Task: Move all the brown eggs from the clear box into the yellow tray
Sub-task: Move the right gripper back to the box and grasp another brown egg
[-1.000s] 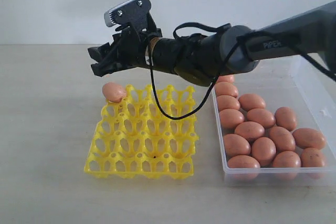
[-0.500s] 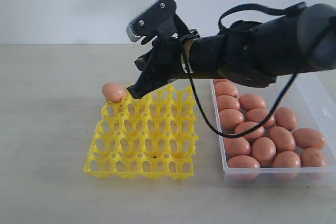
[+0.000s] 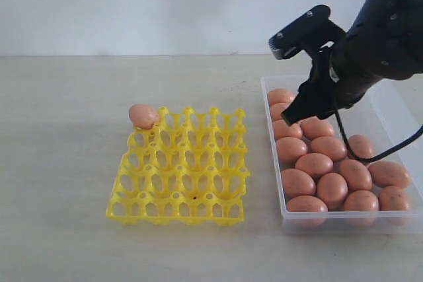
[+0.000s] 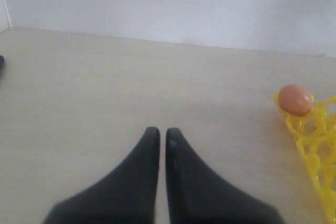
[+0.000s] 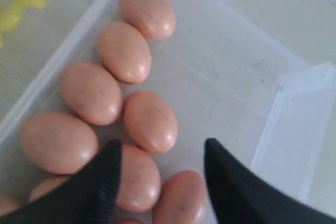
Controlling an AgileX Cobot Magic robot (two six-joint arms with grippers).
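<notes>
Now the right pincer [image 5: 161,146], apart and empty, is hovering over eggs [image 3: 330,170] crowding the box [image 3: 398,107] at right, where descending between such tight neighbours could be risking a crack.

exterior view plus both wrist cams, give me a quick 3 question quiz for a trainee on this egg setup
1. True or false: the yellow tray holds two brown eggs.
2. The right end effector hangs over: A) the yellow tray, B) the clear box, C) bare table.
3. Fill in: the left end effector has its jaws ___.

Key: 1 false, only one brown egg sits there, in a corner cup. 2 B. 3 shut.
</notes>
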